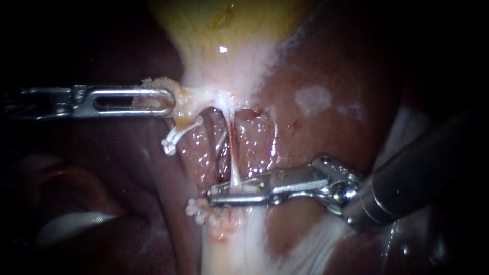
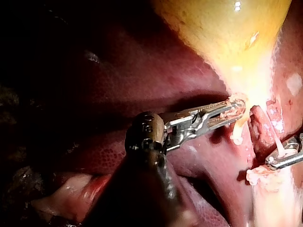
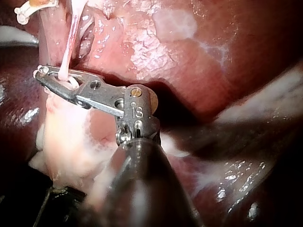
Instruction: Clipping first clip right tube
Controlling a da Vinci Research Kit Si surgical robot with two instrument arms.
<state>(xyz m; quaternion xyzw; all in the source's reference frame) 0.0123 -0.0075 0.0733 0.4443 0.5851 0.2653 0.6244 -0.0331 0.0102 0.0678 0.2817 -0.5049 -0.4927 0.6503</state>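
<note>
Right instrument [image 1: 220, 195] nearest, its dark shaft filling the lower right corner. Behind it lies the liver [image 1: 316, 132], with the yellow gallbladder [image 1: 224, 30] above. Left instrument [image 1: 163, 101] lies level, jaws clamped on the gallbladder's neck. The thin tube [image 1: 235, 163] drops straight down, crosswise to the right jaws, which are partly open around it (the right wrist view shows it threaded between them, while the endoscope barely hints). No clip that I can make out.
</note>
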